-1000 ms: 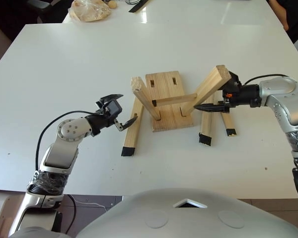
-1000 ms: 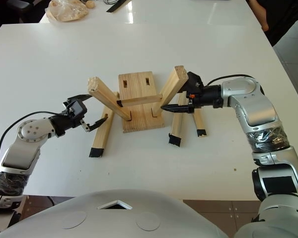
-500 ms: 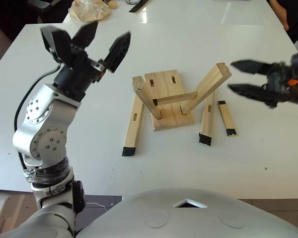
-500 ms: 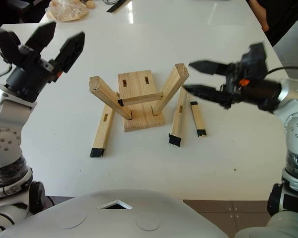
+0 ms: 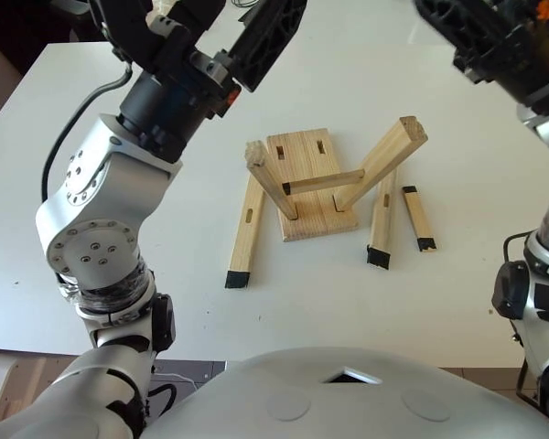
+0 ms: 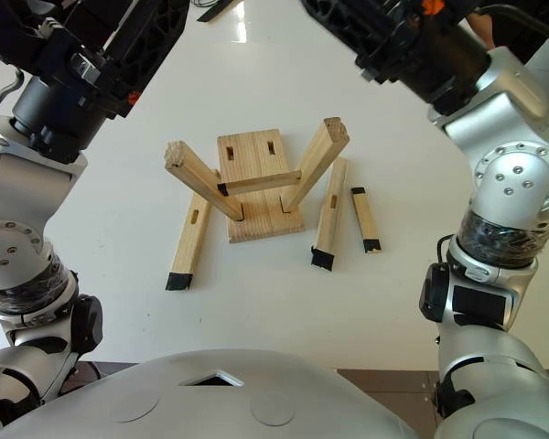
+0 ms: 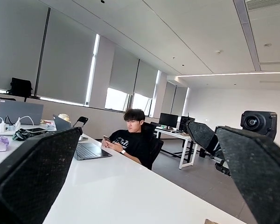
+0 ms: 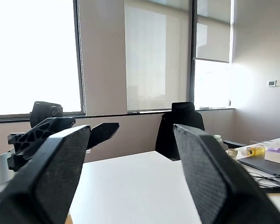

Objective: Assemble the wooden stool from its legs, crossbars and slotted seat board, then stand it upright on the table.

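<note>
- Step in hand: the stool is half built, and neither gripper holds a part.
- The seat board (image 5: 309, 187) lies flat on the table (image 5: 63, 147), slots upward.
- Two legs are seated in it and lean outward. These are the left fitted leg (image 5: 269, 179) and the right fitted leg (image 5: 382, 163), joined by the fitted crossbar (image 5: 323, 182).
- The left loose leg (image 5: 244, 236) lies flat just beside the seat board's left edge.
- The right loose leg (image 5: 379, 229) lies flat just beside its right edge. The loose crossbar (image 5: 416, 218) lies beyond that leg, farther from the board.
- The left gripper (image 5: 221, 27) is raised high, above and to the left of the seat board. Its fingers are spread wide around nothing.
- The right gripper (image 8: 130, 172) is raised high to the right of the seat board. Its fingers are likewise spread apart and empty.
- Next move, as a judgement: lower one arm to a loose leg and pinch it mid-length. Align its black-taped end with a free slot in the seat board. Steady the fitted frame with the other arm so that insertion does not tip it.
- Use the eye views for the parts layout on the table.
- Use the wrist views to confirm finger spread. Both look out level across the room, and each also shows the opposite gripper farther off.
</note>
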Available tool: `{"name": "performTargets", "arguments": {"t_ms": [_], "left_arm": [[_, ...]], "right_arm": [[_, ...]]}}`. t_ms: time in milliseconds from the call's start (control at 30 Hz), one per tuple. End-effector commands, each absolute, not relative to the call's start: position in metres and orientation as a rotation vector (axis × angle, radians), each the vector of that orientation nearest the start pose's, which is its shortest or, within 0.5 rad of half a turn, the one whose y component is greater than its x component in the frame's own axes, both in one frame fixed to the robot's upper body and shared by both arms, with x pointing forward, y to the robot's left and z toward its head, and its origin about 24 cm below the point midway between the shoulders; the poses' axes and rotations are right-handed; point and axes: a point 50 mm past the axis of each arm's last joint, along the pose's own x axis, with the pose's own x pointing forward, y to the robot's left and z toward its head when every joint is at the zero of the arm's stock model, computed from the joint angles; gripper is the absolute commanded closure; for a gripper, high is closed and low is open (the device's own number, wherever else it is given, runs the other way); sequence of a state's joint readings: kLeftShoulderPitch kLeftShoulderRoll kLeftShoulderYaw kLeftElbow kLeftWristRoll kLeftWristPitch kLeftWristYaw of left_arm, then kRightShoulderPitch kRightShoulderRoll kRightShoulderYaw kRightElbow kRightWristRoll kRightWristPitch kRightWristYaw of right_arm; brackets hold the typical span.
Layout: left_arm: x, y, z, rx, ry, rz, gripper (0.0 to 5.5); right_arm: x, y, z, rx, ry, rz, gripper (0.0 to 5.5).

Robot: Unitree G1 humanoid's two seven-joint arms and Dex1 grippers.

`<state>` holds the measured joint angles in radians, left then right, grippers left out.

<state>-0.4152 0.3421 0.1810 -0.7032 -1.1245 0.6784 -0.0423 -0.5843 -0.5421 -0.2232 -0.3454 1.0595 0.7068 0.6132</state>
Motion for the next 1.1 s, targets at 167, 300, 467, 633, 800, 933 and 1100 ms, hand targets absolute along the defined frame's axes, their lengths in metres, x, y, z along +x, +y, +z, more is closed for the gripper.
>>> {"name": "performTargets", "arguments": {"t_ms": [167, 300, 467, 633, 800, 933, 1100], "left_arm": [[0.234, 0.112, 0.151, -0.373, -0.072, -0.729, 0.21], [0.248, 0.115, 0.183, -0.461, -0.215, -0.703, 0.21], [0.259, 0.128, 0.229, -0.503, -0.381, -0.632, 0.21], [0.247, 0.179, 0.211, 0.015, -0.358, -0.234, 0.21], [0.189, 0.211, 0.136, 0.405, -0.026, 0.091, 0.15], [0.187, 0.139, 0.123, 0.385, -0.062, -0.174, 0.15], [0.209, 0.076, 0.144, 0.35, -0.19, -0.366, 0.15]], "right_arm": [[0.258, -0.147, 0.171, 0.098, -0.022, 1.035, 2.22], [0.262, -0.148, 0.182, 0.152, -0.104, 1.0, 2.22], [0.274, -0.161, 0.209, 0.233, -0.261, 0.798, 2.22], [0.272, -0.209, 0.21, 0.215, -0.322, 0.284, 2.22], [0.232, -0.223, 0.163, -0.234, -0.183, -0.028, 2.19], [0.234, -0.129, 0.142, -0.181, -0.174, 0.233, 2.19], [0.227, -0.066, 0.144, -0.172, -0.203, 0.487, 2.19]]}}
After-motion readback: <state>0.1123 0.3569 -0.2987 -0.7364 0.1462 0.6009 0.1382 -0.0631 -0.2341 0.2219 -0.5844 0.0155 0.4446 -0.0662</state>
